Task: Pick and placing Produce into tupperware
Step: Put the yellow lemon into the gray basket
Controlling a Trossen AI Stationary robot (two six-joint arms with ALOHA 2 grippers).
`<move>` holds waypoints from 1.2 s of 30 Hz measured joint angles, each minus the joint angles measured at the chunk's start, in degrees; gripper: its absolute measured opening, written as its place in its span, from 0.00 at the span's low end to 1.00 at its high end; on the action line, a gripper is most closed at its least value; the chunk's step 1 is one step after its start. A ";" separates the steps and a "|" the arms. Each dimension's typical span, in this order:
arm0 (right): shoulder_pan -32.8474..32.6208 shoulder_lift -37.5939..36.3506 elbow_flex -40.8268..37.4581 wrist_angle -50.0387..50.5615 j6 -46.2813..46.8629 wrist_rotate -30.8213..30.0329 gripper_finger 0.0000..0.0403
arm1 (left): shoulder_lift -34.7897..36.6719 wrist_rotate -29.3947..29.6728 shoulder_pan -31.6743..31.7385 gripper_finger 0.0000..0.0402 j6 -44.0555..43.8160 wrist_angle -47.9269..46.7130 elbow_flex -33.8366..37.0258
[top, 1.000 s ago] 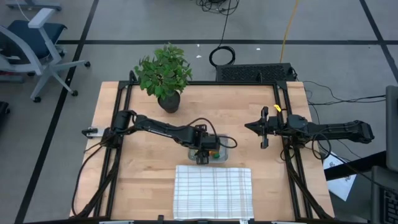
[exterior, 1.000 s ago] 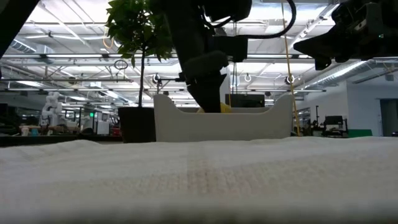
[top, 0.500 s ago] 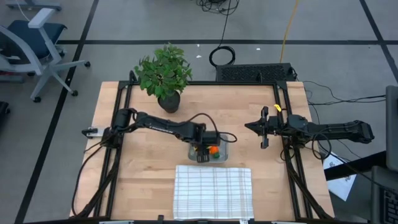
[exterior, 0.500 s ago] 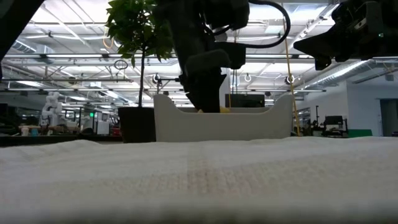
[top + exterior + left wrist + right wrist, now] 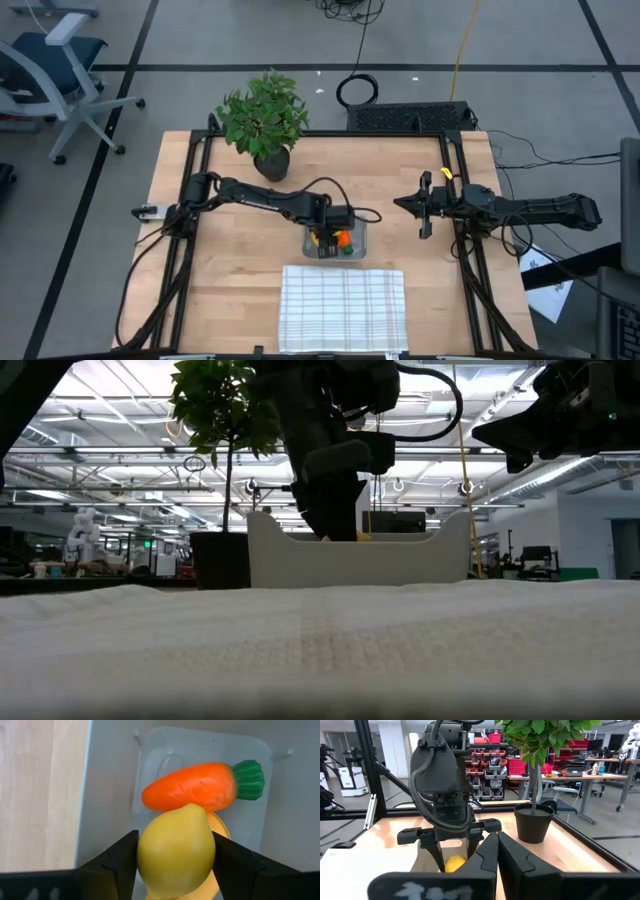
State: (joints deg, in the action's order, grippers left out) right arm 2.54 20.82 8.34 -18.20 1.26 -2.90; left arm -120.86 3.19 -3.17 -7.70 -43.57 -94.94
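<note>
1. High view: my left gripper sits over the tupperware; carrot inside. Right gripper parked well off right, fingers together.
2. Low view: left arm dips behind the tupperware wall.
3. Left wrist view: fingers clamped on lemon, above carrot and banana. Only the lemon's release left, I'd judge.

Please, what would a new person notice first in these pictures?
The left tool holds a yellow lemon just above the clear tupperware, where the orange carrot already lies. Behind, a leafy potted plant stands at the table's far edge, and the right tool waits shut at the right side.
</note>
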 joint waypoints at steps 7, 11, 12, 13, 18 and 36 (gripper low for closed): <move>-0.01 0.00 -0.02 -0.41 0.01 0.00 0.00 | 0.00 -0.37 0.45 0.53 -0.02 0.02 0.01; -0.01 0.00 -0.02 -0.39 0.01 0.00 0.00 | 0.00 -0.78 0.93 0.53 0.04 -0.26 0.04; 0.00 -0.01 -0.02 -0.41 0.01 0.00 0.00 | 0.00 -0.78 0.95 0.53 0.00 -0.26 0.04; -0.01 -0.02 -0.02 -0.39 0.01 0.00 0.00 | 0.00 -0.78 1.04 0.53 0.00 -0.26 0.04; -0.01 0.00 -0.02 -0.39 0.01 0.00 0.00 | 0.00 -0.78 1.06 0.53 0.14 -0.60 0.12; 0.00 0.00 -0.02 -0.36 0.01 0.00 0.00 | -0.04 -0.78 1.23 0.53 -0.16 0.60 2.91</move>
State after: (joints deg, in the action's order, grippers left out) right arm 2.54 20.82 8.32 -18.57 1.28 -2.90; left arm -120.90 2.42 -1.93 -7.87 -42.97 -92.03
